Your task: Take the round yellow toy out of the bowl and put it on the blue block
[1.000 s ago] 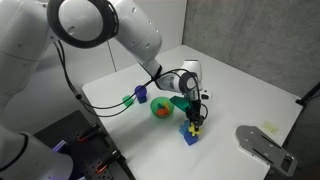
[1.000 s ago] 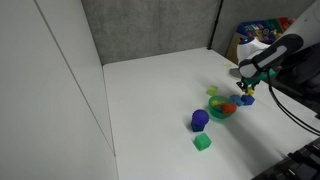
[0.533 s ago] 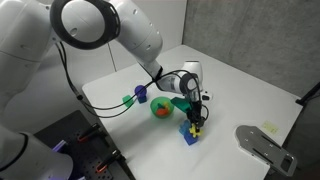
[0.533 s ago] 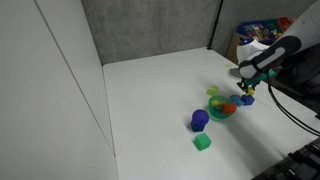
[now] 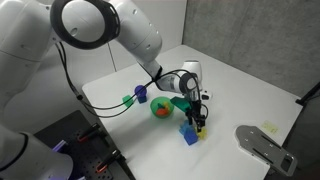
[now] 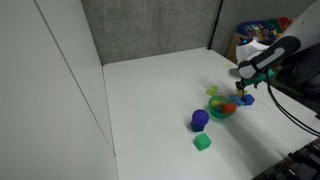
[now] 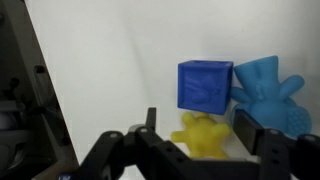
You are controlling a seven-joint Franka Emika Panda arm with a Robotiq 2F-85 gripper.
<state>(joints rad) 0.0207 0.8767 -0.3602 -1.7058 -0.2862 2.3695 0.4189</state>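
Note:
My gripper (image 5: 199, 119) hangs just past the green bowl (image 5: 164, 108), low over the blue block (image 5: 187, 134). In the wrist view the jaws stand open around the round yellow toy (image 7: 203, 136), with a gap showing at the left finger (image 7: 150, 122). The toy sits right against the near side of the blue block (image 7: 205, 85); I cannot tell whether it rests on the block or beside it. In an exterior view the gripper (image 6: 243, 94) covers the toy, and the bowl (image 6: 224, 109) lies just beside it.
An orange toy (image 5: 159, 112) lies in the bowl. A lighter blue lumpy toy (image 7: 268, 88) touches the blue block. A blue-purple ball (image 6: 199, 120) and a green cube (image 6: 202, 143) stand further along the white table (image 5: 240, 85). A grey device (image 5: 264, 146) sits near the table's corner.
The jaws have opened and let go of the round yellow toy, which now lies against the blue block. The arm has barely moved.

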